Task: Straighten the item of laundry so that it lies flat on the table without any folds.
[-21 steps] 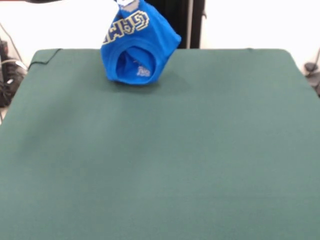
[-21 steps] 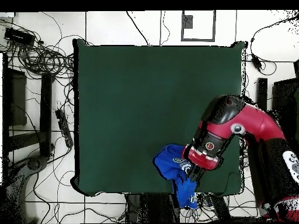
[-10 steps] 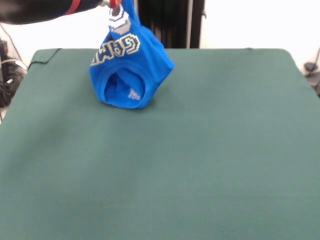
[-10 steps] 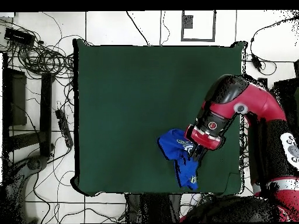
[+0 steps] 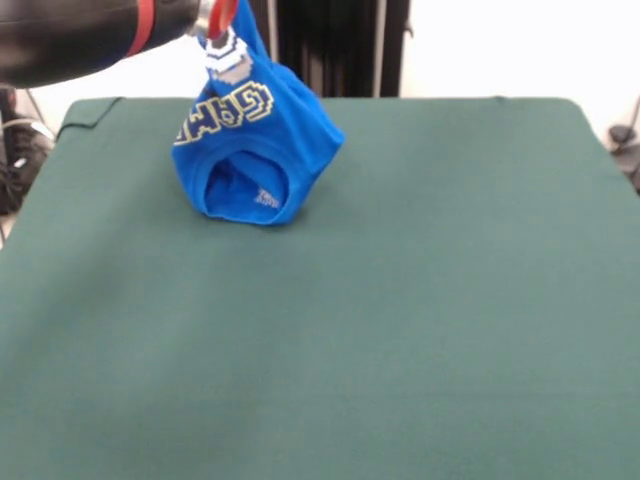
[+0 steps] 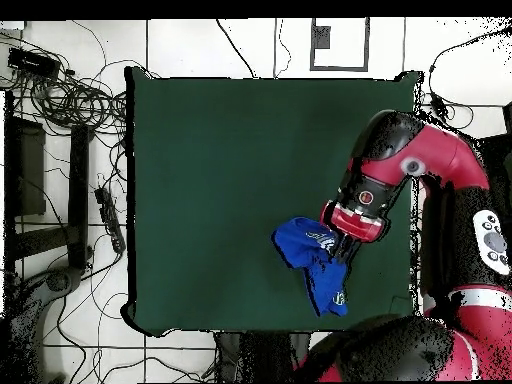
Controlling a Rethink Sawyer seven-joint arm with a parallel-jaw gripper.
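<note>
The item of laundry (image 5: 255, 150) is a bright blue T-shirt bunched into a hanging bundle, lettering on its upper part and the neck opening facing the camera. Its lower end touches the table (image 5: 400, 300) near the far left. My gripper (image 5: 222, 15) is at the top edge of the front view, shut on the shirt's top. In the overhead view the item of laundry (image 6: 315, 262) trails from under the red arm (image 6: 385, 180) toward the table's (image 6: 230, 160) bottom edge; the gripper itself shows at the arm's end there.
Tangled cables (image 6: 70, 100) lie on the floor beside the table's left side in the overhead view. A black post (image 5: 340, 45) stands behind the table's far edge. The shirt's tail lies close to the table's bottom edge.
The arm has carried the shirt away from the table's edge toward its middle. In the front view the bundle has shifted left and come lower and nearer.
</note>
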